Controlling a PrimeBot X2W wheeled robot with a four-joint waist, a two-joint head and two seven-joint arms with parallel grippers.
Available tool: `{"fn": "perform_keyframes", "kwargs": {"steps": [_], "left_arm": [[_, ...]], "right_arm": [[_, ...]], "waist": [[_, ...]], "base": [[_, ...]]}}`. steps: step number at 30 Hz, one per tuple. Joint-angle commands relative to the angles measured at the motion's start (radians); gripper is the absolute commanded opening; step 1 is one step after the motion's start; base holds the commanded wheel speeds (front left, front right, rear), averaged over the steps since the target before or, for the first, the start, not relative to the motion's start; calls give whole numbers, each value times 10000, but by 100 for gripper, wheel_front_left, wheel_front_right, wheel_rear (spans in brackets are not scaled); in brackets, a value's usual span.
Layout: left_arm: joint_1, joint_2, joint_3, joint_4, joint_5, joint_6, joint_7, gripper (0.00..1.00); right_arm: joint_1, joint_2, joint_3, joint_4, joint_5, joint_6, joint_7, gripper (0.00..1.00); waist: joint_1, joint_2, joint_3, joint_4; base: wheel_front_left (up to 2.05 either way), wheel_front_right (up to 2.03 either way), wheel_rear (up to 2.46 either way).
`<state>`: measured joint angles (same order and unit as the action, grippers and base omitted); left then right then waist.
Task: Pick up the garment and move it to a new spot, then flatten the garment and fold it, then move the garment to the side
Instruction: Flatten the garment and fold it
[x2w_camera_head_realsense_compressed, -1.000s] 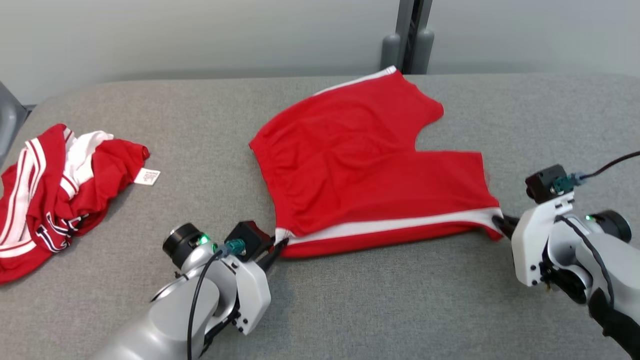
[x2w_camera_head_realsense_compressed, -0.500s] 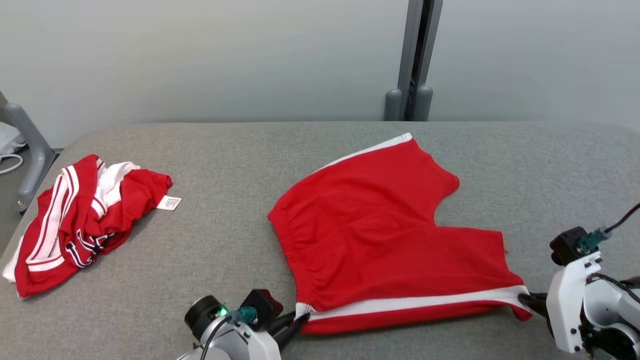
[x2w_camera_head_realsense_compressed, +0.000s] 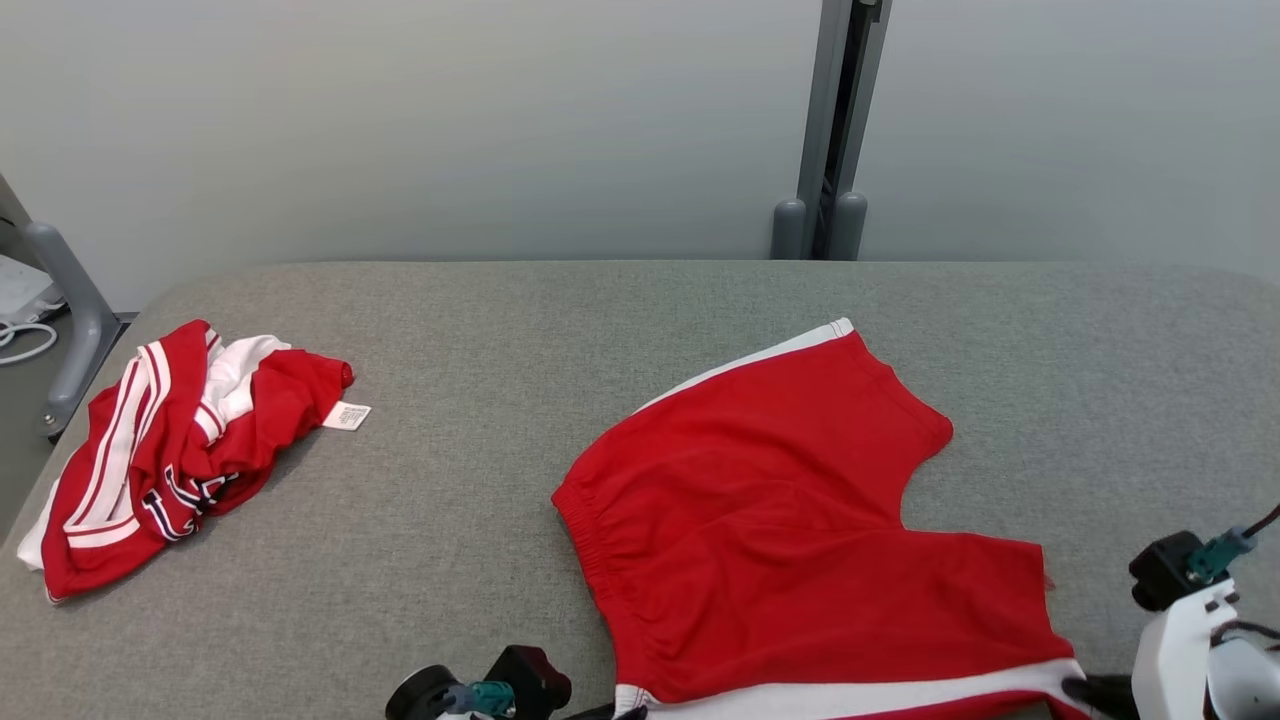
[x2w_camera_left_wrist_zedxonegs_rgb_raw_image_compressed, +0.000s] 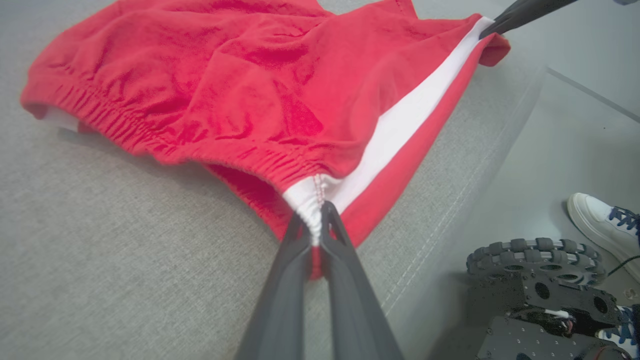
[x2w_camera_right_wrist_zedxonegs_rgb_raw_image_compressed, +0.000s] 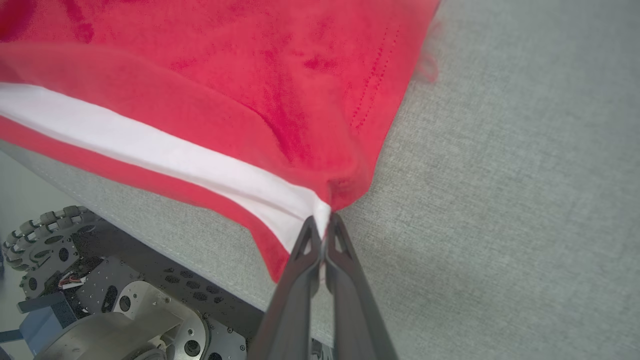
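Red shorts (x2w_camera_head_realsense_compressed: 800, 530) gripped at two corners
I saw the left tool (x2w_camera_left_wrist_zedxonegs_rgb_raw_image_compressed: 316, 222) clamped on their waistband stripe and the right tool (x2w_camera_right_wrist_zedxonegs_rgb_raw_image_compressed: 325, 224) clamped on their hem corner, grey bench (x2w_camera_head_realsense_compressed: 480, 500) beneath them.

A crumpled heap of red clothing (x2w_camera_head_realsense_compressed: 170, 450) with white stripes and dark blue markings lies near the left edge of a grey fabric-covered table (x2w_camera_head_realsense_compressed: 480, 480), a white label (x2w_camera_head_realsense_compressed: 347, 416) jutting from its right side onto the cloth. Behind the table a grey upright post (x2w_camera_head_realsense_compressed: 828, 130) stands against a pale wall (x2w_camera_head_realsense_compressed: 400, 120), with a grey metal leg (x2w_camera_head_realsense_compressed: 65, 320) and a loop of white cable (x2w_camera_head_realsense_compressed: 25, 340) at far left. In the left wrist view, a white shoe (x2w_camera_left_wrist_zedxonegs_rgb_raw_image_compressed: 602, 225) with dark blue laces rests on the smooth grey floor (x2w_camera_left_wrist_zedxonegs_rgb_raw_image_compressed: 550, 165) below the table's edge
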<state>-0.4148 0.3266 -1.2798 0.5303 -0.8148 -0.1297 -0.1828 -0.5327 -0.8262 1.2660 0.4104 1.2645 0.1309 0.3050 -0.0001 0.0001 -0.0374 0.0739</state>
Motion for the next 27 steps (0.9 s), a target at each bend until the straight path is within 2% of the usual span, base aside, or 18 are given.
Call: {"fn": "perform_keyframes", "kwargs": {"steps": [1, 5, 16, 21, 27], "left_arm": [[-14, 118, 13, -138, -121, -14, 32, 0], [-229, 314, 13, -555, -861, -14, -121, 0], [-1055, 1033, 155, -1962, -4027, -14, 59, 0], [-1665, 1125, 413, -2386, -5286, -14, 168, 0], [-2475, 943, 655, -2237, -5854, -14, -143, 0]], "right_arm": [[-67, -109, -118, -54, 66, -3, -149, 0], [-332, -122, -439, -240, 243, -3, -400, 0], [-1506, 31, -1265, -232, 443, -3, -724, 0], [-2251, 358, -1578, -5, 289, -3, -965, 0], [-3232, 741, -1674, 358, -91, -3, -1150, 0]], "waist": [[1, -1, 2, -6], [1, -1, 25, -14], [1, -1, 368, 155], [1, -1, 837, 351], [1, -1, 1662, 612]], "base": [[0, 0, 0], [0, 0, 0], [0, 0, 0], [0, 0, 0], [0, 0, 0]]}}
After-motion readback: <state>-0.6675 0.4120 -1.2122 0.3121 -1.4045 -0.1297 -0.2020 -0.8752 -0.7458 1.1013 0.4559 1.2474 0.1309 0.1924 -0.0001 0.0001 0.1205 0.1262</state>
